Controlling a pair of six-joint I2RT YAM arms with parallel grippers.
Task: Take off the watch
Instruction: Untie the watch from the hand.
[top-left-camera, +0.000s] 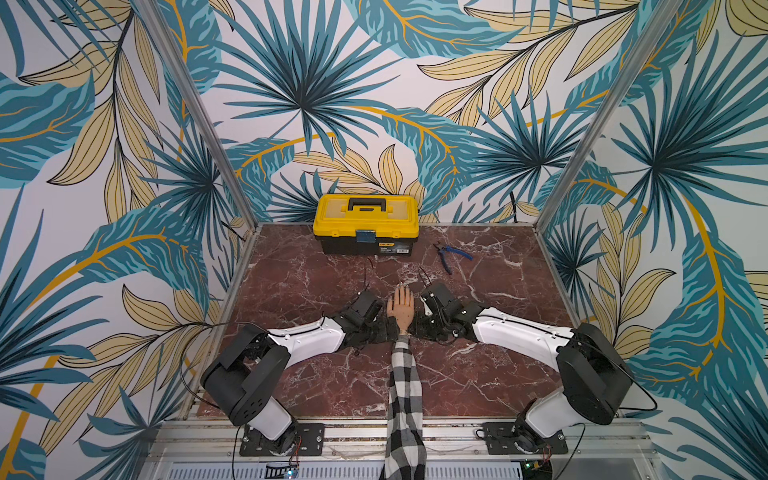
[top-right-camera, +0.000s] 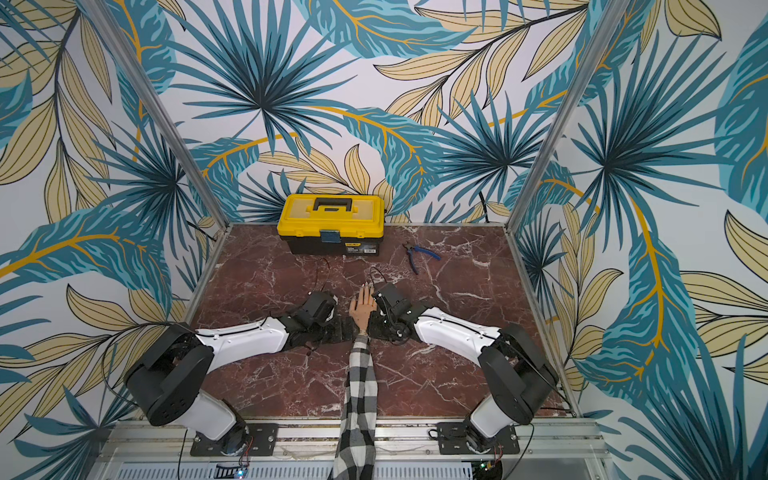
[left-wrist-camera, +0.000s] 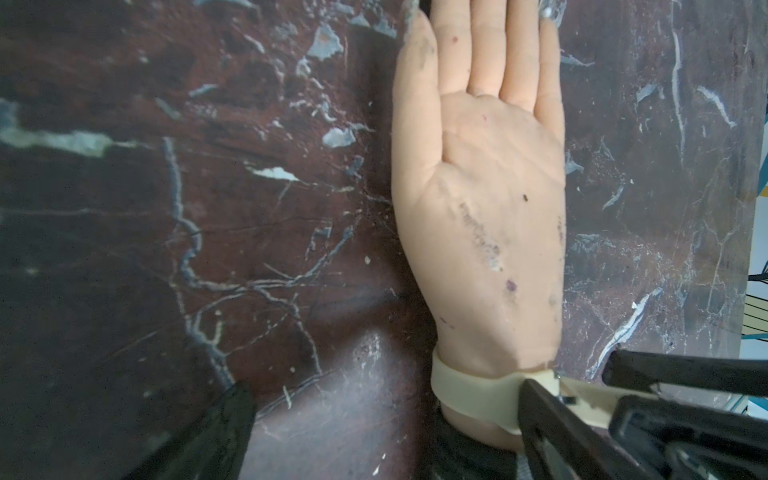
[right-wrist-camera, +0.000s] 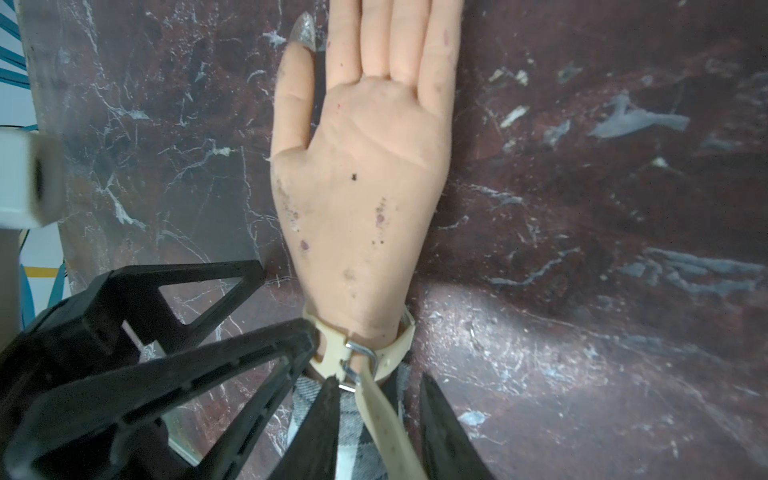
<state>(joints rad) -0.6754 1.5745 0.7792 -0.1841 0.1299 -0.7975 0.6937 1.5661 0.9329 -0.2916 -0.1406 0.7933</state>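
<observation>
The marble tabletop (top-left-camera: 316, 374) carries a yellow toolbox (top-left-camera: 365, 220) well beyond the mannequin hand (top-left-camera: 401, 305). The hand's checked sleeve (top-left-camera: 405, 395) runs off the near edge, cut off by the frame. The left gripper (right-wrist-camera: 286, 301) stands just beside the hand's wrist, jaws wide apart, one tip touching the strap (right-wrist-camera: 326, 347). The right gripper (right-wrist-camera: 378, 380) is at the wrist from the other side, jaws apart, with the strap's loose end between them and unclamped. Pliers (top-left-camera: 453, 254) lie beyond the hand, near the toolbox. The watch (right-wrist-camera: 405, 336) circles the wrist, buckle up. Its case is hidden, and both top views barely show it.
</observation>
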